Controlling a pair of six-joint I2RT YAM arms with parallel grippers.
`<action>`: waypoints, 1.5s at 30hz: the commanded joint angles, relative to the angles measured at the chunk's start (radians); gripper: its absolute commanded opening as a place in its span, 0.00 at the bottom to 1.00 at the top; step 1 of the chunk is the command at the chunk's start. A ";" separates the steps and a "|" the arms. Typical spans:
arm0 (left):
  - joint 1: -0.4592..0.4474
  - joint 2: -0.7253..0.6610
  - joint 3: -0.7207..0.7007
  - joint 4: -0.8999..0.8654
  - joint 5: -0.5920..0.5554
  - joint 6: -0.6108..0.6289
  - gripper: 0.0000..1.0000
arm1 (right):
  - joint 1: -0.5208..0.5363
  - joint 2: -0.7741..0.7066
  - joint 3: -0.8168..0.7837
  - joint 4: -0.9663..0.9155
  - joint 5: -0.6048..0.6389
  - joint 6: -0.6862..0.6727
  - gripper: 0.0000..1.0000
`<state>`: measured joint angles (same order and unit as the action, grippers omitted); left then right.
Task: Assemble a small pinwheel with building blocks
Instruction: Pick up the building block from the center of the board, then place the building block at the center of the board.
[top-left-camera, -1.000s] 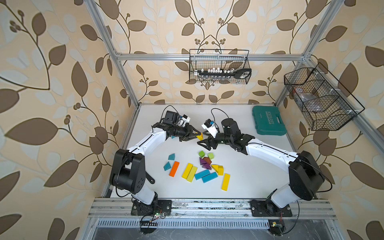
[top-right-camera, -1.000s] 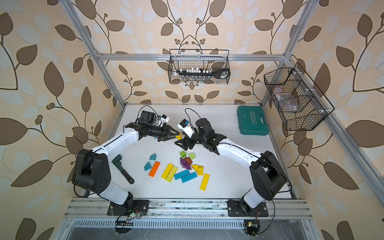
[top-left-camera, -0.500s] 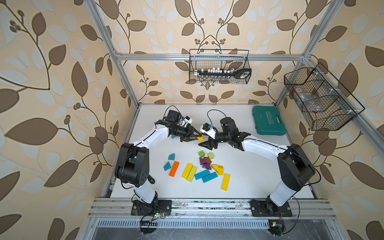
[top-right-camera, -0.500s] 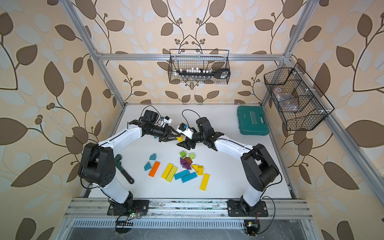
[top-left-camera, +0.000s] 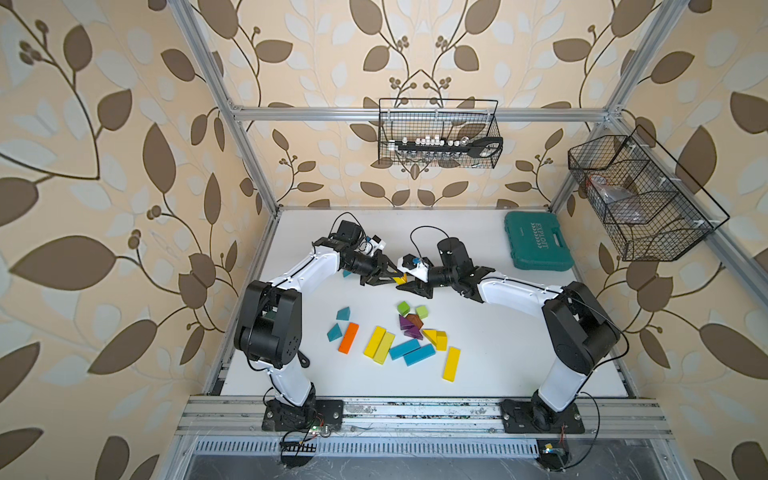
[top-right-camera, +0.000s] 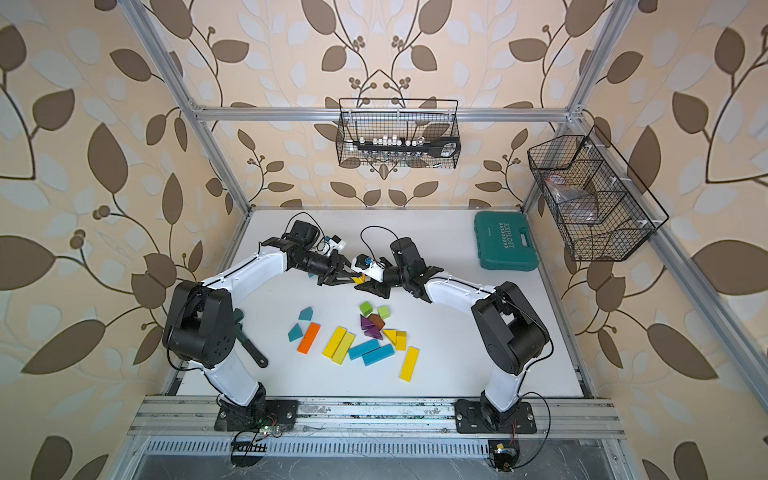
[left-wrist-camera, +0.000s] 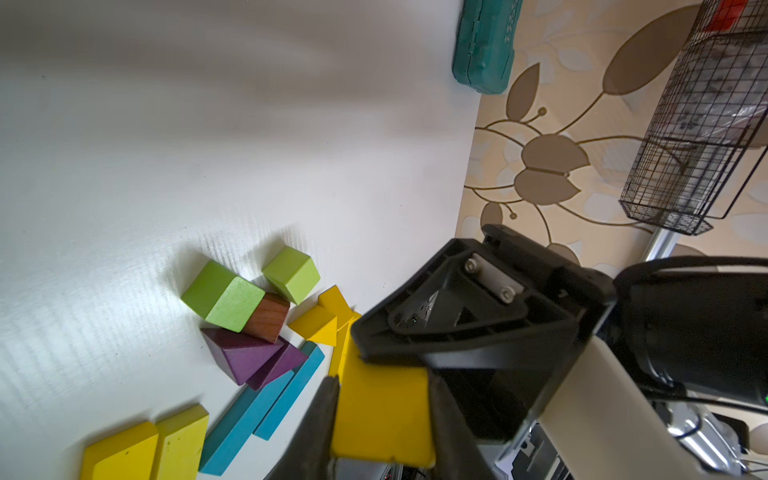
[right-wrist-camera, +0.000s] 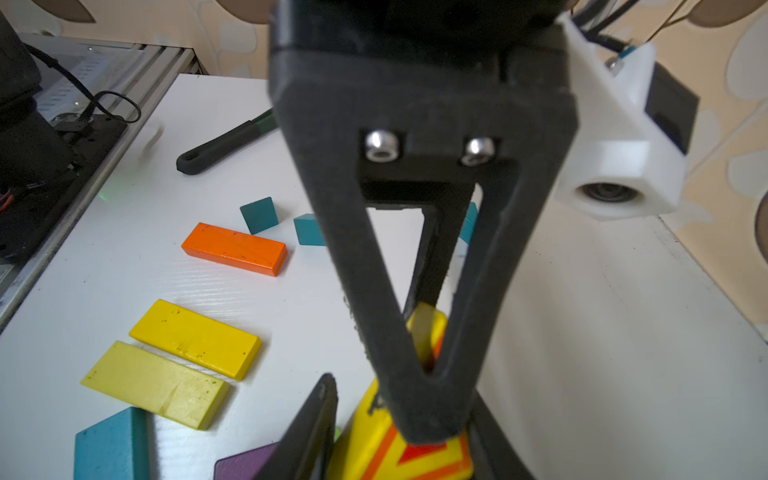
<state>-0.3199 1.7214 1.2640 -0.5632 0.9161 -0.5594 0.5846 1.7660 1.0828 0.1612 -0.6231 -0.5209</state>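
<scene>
Above the middle of the table my left gripper (top-left-camera: 390, 278) (left-wrist-camera: 382, 380) is shut on a yellow block (top-left-camera: 400, 279) (left-wrist-camera: 380, 415). From the opposite side my right gripper (top-left-camera: 410, 285) (right-wrist-camera: 401, 415) has closed on the same block (right-wrist-camera: 374, 449), whose face there shows orange chevrons. Its fingers (left-wrist-camera: 457, 332) cover the block's far end. The remaining building blocks lie loose nearer the front: green cubes (top-left-camera: 403, 308), purple wedges (top-left-camera: 409, 330), yellow bars (top-left-camera: 379, 341), blue bars (top-left-camera: 411, 351), an orange bar (top-left-camera: 348, 337) and teal wedges (top-left-camera: 343, 313).
A teal tool case (top-left-camera: 538, 241) lies at the back right of the table. A black-handled tool (top-right-camera: 249, 349) rests by the left arm's base. Wire baskets hang on the back wall (top-left-camera: 438, 133) and on the right wall (top-left-camera: 640, 199).
My right gripper has sunk a little beside the left gripper and its jaws have closed from wide open onto the yellow block. The left gripper has stayed shut on the block.
</scene>
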 joint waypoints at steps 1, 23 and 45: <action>0.013 0.012 0.045 -0.020 0.024 0.006 0.13 | 0.010 0.017 0.021 0.001 -0.008 -0.028 0.31; 0.172 -0.133 -0.045 -0.021 -0.227 -0.096 0.76 | 0.093 0.156 0.225 -0.163 0.379 0.463 0.00; 0.271 -0.221 -0.050 -0.314 -0.685 -0.092 0.83 | 0.167 0.569 0.730 -0.705 0.875 0.619 0.00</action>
<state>-0.0517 1.4998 1.1728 -0.8188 0.2893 -0.6773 0.7364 2.3009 1.7622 -0.4400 0.1776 0.0803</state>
